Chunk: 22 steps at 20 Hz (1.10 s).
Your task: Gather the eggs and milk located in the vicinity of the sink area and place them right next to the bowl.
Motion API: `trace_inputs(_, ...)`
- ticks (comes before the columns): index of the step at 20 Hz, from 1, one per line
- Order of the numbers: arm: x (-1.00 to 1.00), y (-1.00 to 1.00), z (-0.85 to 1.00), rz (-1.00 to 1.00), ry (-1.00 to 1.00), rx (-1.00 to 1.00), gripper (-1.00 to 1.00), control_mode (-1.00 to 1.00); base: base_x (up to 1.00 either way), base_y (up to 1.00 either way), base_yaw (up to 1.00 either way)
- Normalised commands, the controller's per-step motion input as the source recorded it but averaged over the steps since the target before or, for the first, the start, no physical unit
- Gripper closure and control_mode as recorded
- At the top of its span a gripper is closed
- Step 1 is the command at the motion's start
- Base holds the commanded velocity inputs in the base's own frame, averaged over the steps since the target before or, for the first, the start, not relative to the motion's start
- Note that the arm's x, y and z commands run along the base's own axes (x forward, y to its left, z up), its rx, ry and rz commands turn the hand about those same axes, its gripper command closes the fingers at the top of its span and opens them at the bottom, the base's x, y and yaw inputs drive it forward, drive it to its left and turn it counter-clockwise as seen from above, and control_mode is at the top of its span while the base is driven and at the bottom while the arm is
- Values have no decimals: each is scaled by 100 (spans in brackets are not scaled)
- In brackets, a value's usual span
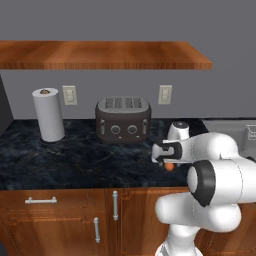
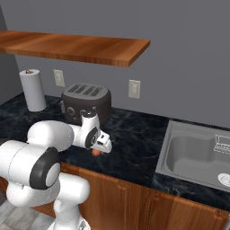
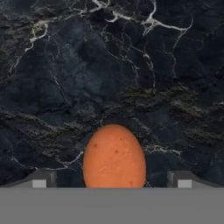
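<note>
Hand view looks straight down on the dark marbled counter [image 3: 131, 65], where one brown-orange egg [image 3: 114, 156] lies between the two finger tips [image 3: 40, 180] of the gripper [image 3: 112, 183]. The jaws stand spread wide, one on each side of the egg with a gap of counter showing between each tip and the shell, so nothing is gripped.

Left base view shows the gripper [image 1: 167, 159] hanging low over the front part of the counter [image 1: 60, 160], with the egg [image 1: 170, 167] peeking out just under it, near the counter's front edge. Behind it stands a dark four-slot toaster [image 1: 123, 119], and well to the left a paper towel roll [image 1: 48, 114] against the wall. A wooden shelf [image 1: 100, 55] runs above.

Right base view has the egg [image 2: 95, 152] under the gripper [image 2: 102, 146], in front of the toaster [image 2: 86, 103]. The steel sink [image 2: 193, 155] is well apart to the right, with a wire rack [image 2: 222, 143] at its far side.
</note>
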Motion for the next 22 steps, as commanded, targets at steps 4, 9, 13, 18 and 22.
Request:
trace_inputs(4, 12, 0, -4, 0, 3, 0, -100, -100, 0, 0, 0)
trace_inputs(9, 0, -1, -16, 0, 8, 0, -100, -100, 0, 0, 0)
trace_inputs(13, 0, -1, -21, 0, 9, 0, -100, -100, 0, 0, 0)
trace_inputs(18, 0, 0, -17, 0, 9, -1, -100, -100, 0, 0, 0)
trace_inputs(22, 2, 0, -19, 0, 5, -2, -100, -100, 0, 0, 0)
